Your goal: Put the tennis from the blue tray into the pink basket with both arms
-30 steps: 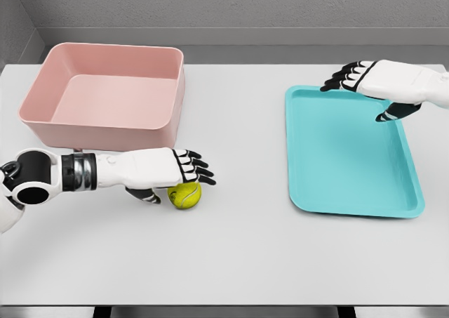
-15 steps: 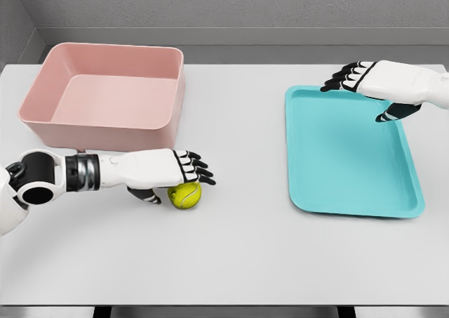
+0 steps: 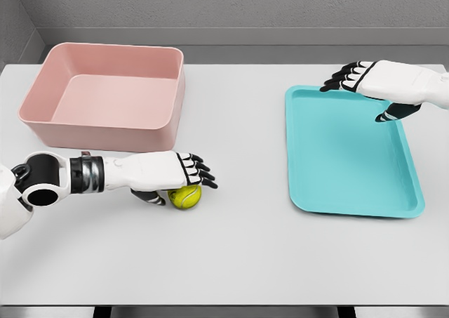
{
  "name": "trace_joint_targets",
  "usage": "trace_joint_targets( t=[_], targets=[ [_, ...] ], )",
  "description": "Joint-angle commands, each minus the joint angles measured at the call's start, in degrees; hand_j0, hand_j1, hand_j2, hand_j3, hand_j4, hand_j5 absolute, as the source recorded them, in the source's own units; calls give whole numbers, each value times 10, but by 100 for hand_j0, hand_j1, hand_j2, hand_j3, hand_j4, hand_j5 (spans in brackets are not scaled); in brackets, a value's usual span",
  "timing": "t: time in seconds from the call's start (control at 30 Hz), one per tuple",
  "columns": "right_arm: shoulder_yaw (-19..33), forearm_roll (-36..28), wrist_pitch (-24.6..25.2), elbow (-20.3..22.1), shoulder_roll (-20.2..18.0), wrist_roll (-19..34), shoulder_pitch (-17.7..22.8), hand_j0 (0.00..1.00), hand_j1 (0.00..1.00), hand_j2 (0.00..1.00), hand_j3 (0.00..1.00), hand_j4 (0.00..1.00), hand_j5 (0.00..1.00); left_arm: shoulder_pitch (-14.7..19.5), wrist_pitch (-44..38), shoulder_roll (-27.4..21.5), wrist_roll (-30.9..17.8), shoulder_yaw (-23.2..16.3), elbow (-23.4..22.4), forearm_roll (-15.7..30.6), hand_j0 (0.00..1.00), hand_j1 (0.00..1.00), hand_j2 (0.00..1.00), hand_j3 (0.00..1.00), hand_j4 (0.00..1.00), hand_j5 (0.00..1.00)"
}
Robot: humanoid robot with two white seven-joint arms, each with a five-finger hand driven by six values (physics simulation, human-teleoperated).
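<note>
Tennis ball (image 3: 185, 196) beside pink basket (image 3: 112, 126)

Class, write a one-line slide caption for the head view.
Left robot hand over the tennis ball on the table; right robot hand above the blue tray.

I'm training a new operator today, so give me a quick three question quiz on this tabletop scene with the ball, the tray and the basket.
1. True or false: the tennis ball lies inside the blue tray.
2. Which hand is over the ball? A) left hand B) right hand C) neither
3. Fill in: the pink basket holds ____ at this moment.

Key:
1. False. The ball sits on the table, in front of the basket.
2. A. The left hand covers the ball, fingers spread, no closed grasp seen. The right hand hovers over the tray's far end.
3. Nothing.
</note>
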State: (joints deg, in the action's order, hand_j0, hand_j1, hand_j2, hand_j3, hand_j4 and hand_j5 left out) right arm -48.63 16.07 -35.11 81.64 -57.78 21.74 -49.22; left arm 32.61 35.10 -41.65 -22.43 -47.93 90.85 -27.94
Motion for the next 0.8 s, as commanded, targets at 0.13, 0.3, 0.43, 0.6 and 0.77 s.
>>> trace_joint_targets(
  t=[0.13,0.3,0.43,0.6,0.77],
  targets=[
    [0,-3,1,0,-1,0,0,100,100,100,100,100,100,-1,-1,0,0,0,-1,2,76,76,76,76,76,76],
    [0,-3,1,0,-1,0,0,100,100,100,100,100,100,-1,-1,-1,-1,0,-1,1,55,55,55,55,55,55],
    [0,-3,1,0,-1,0,0,100,100,100,100,100,100,-1,-1,-2,-1,1,-1,2,44,44,44,44,44,44],
    [1,-3,1,0,-1,0,0,100,100,100,100,100,100,-8,-1,-5,-1,5,2,3,44,44,44,44,44,44],
    [1,-3,1,0,-1,0,0,100,100,100,100,100,100,-9,-1,-12,1,23,42,11,44,44,44,44,44,44]
  ],
)
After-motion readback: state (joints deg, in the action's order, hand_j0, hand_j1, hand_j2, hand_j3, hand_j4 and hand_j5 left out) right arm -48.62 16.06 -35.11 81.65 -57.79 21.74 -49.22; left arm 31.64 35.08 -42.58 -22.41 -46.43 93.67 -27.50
